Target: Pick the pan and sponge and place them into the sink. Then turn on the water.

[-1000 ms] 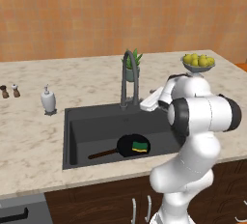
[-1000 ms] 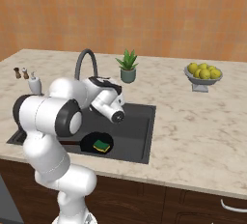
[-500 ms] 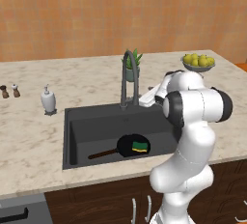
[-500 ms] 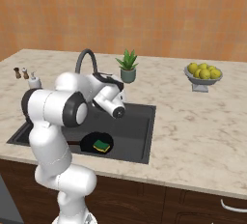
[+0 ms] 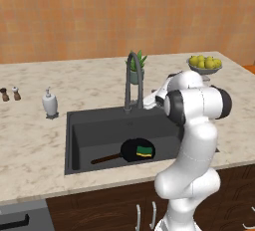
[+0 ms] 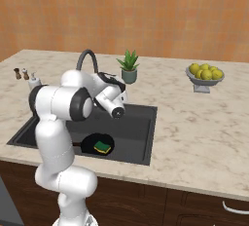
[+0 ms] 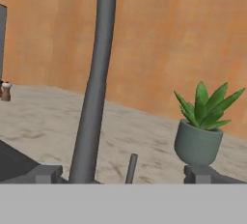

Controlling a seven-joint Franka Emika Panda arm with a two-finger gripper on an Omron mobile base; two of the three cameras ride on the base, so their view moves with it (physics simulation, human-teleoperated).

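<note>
Pan (image 5: 136, 150) lies in the sink (image 5: 94, 128) with the sponge (image 5: 145, 151) on it (green side up); the pincer (image 7: 123, 177), fingers apart, faces the faucet (image 7: 94, 102) base.

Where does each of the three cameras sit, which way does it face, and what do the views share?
Left base view: behind the arm's left, facing the sink; white arm at lower right.
Right base view: behind its right, same sink; arm at lower left.
Hand view: on the hand, facing the faucet and potted plant; open end effector fingertips at bottom.
Shared: both base views show the pan and sponge in the sink.
</note>
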